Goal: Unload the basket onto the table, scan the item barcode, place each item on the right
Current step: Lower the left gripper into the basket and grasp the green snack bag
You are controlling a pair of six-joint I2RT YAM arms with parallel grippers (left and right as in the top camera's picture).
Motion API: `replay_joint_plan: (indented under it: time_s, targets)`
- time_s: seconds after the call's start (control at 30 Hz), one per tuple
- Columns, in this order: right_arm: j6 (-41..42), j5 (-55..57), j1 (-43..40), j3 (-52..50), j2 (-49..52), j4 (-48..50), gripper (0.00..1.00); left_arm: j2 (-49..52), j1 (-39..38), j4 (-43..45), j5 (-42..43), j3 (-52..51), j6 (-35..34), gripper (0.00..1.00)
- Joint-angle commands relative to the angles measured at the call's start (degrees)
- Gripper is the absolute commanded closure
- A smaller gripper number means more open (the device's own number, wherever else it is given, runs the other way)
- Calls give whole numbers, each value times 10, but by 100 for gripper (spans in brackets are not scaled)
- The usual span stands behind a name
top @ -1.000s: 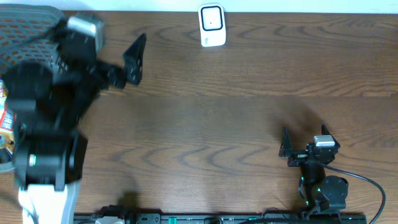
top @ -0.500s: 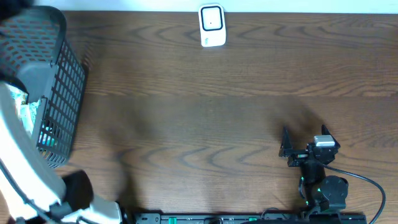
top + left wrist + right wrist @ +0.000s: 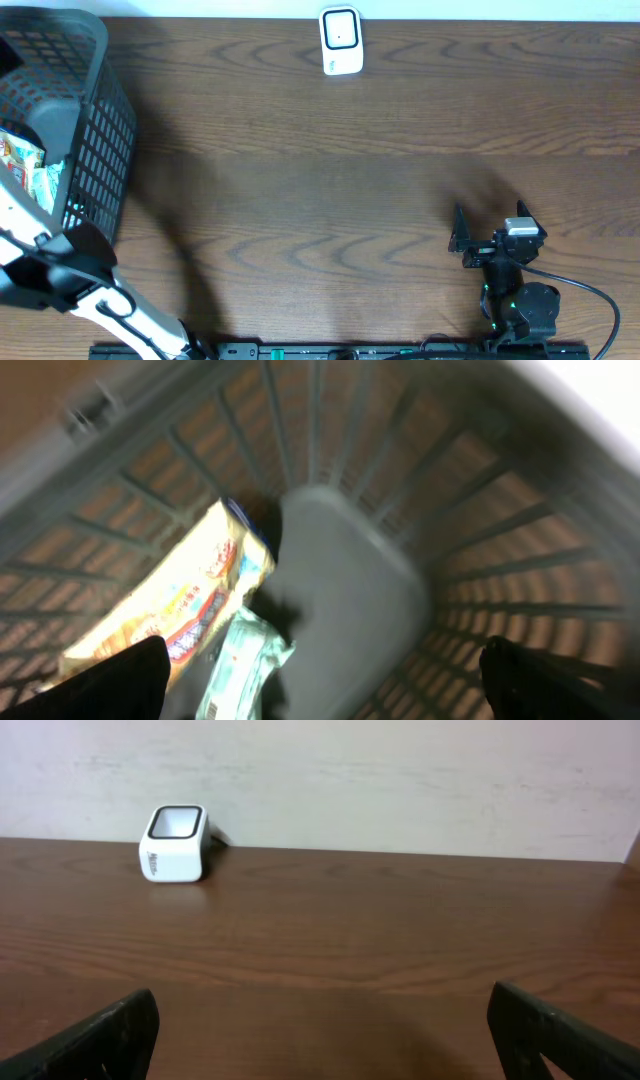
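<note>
Over the table (image 3: 330, 180), the overhead view shows a dark mesh basket (image 3: 100, 130) at the left edge with bright packets (image 3: 22, 165) inside. The left arm (image 3: 55, 275) reaches in from the lower left corner, over the near end of the basket, and the left jaws cannot be made out from here. A white scanner (image 3: 341, 41) stands at the far edge, well apart from the basket. The right arm (image 3: 515, 290) sits at the front right, the right jaws spread over bare wood. From the left wrist, blurred, the camera looks down into the basket (image 3: 480, 490): a yellow packet (image 3: 170, 600) lies by the wall, with a pale green packet (image 3: 240, 660) touching its lower end, both beside a grey panel (image 3: 350, 590). The left jaws are spread wide, a fingertip (image 3: 115, 680) in each lower corner, pinching nothing. From the right wrist, the scanner (image 3: 175, 845) stands on the table (image 3: 400, 940) by a pale wall (image 3: 400, 770). The right jaws are spread and empty.
</note>
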Motion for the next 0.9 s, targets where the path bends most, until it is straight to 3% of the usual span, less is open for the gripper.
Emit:
replay_joint_plan:
  time_s: [0.0,0.23,0.87]
  targets:
    - [4,1,3,-1,-3,-3,1,52,8,-25,-18,-7,1,2]
    - [4,1,3,-1,-3,-3,1,133,9,-95,-107,-14,-19,2]
    - [4,1,3,-1,-3,-3,1,164,9,-154,-101,-120,-12,2]
